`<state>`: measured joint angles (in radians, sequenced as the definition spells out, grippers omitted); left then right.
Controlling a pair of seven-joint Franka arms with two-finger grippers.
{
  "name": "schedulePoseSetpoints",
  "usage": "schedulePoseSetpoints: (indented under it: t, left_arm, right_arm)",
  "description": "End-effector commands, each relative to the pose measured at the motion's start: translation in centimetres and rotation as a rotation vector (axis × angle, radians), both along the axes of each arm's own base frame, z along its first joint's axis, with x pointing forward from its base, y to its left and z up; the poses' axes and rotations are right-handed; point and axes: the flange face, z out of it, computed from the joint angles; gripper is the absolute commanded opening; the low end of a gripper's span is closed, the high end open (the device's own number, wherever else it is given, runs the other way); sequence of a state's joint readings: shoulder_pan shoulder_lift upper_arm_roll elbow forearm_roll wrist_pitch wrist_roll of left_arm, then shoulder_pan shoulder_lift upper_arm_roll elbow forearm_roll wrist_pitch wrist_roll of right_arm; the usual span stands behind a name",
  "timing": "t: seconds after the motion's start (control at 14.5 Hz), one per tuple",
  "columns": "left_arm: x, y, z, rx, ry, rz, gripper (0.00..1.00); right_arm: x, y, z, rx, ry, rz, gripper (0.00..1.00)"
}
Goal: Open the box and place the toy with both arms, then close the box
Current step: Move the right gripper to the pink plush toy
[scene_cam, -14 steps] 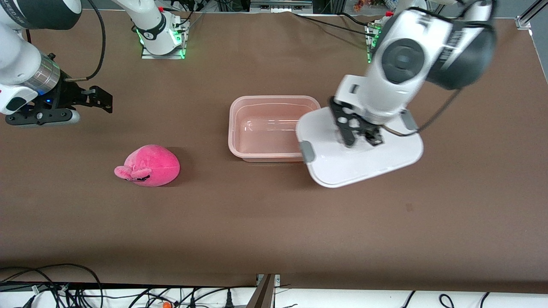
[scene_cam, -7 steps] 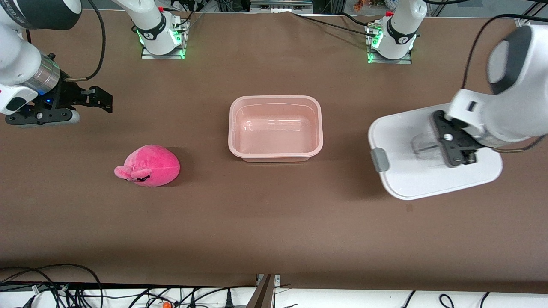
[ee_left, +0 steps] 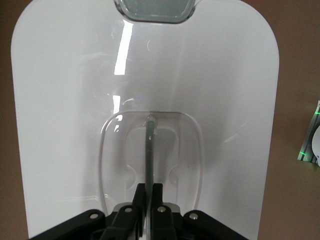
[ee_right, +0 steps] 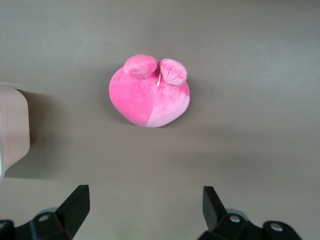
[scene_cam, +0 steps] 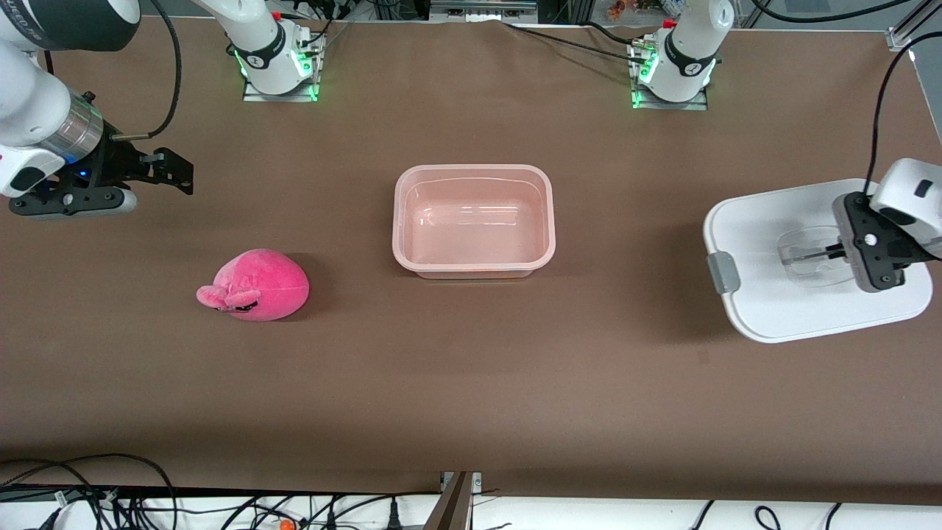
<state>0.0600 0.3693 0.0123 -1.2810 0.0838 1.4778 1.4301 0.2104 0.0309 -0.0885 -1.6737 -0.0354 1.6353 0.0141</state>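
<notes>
The box (scene_cam: 401, 221), a translucent pinkish tub, stands open and empty at the middle of the table. Its white lid (scene_cam: 765, 302) hangs over the table toward the left arm's end, casting a shadow below. My left gripper (scene_cam: 839, 250) is shut on the lid's thin clear handle (ee_left: 149, 145); in the left wrist view the gripper (ee_left: 150, 189) pinches that handle, with the lid (ee_left: 65, 110) spread beneath. The hot-pink toy (scene_cam: 257, 283) lies on the table toward the right arm's end. My right gripper (scene_cam: 175, 171) waits open above the table near the toy (ee_right: 150, 97), its fingers (ee_right: 145, 195) holding nothing.
The two arm bases (scene_cam: 278, 66) (scene_cam: 673, 70) stand with green lights along the table's back edge. Cables (scene_cam: 110, 500) hang below the front edge. A corner of the tub (ee_right: 12, 130) shows in the right wrist view. A brown cloth covers the table.
The left arm has carried the lid from over the tub's corner out toward its own end of the table. The right arm and the toy have not moved.
</notes>
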Motion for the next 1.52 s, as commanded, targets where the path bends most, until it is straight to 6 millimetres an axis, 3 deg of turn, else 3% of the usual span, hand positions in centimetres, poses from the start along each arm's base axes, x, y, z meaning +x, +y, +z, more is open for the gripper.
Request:
schedulePoseSetpoints:
  t: [0.0, 0.21, 0.41, 0.62, 0.97, 1.17, 1.31, 1.45]
  left_arm:
    - [0.1, 2.2, -0.3, 0.038, 0.022, -0.040, 0.00]
    - [0.3, 3.2, -1.3, 0.030, 0.037, -0.029, 0.00]
    - [0.0, 5.6, -1.6, 0.021, 0.040, 0.005, 0.00]
    - [0.1, 5.0, -1.6, 0.019, 0.040, -0.004, 0.00]
    - [0.2, 4.3, -1.7, 0.019, 0.040, -0.008, 0.00]
    - [0.3, 4.0, -1.5, 0.019, 0.038, -0.008, 0.00]
    - [0.3, 3.9, -1.5, 0.017, 0.039, -0.009, 0.00]
    - [0.3, 3.9, -1.5, 0.017, 0.038, -0.009, 0.00]
  right_arm:
    - [0.1, -0.1, 0.6, 0.011, 0.002, 0.007, 1.00]
    - [0.2, 0.1, 0.6, 0.011, -0.007, -0.002, 1.00]
    - [0.3, 0.1, 0.7, 0.016, -0.018, -0.002, 1.00]
    - [0.7, -0.3, 0.4, 0.019, -0.026, -0.002, 1.00]
    - [3.0, 0.1, -5.6, -0.051, 0.068, 0.016, 1.00]
    - [3.7, 0.4, -5.4, -0.046, 0.033, 0.018, 1.00]
    - [5.0, 0.3, -9.3, -0.047, 0.088, 0.011, 1.00]
    - [5.7, 0.2, -11.9, -0.051, 0.115, 0.006, 1.00]
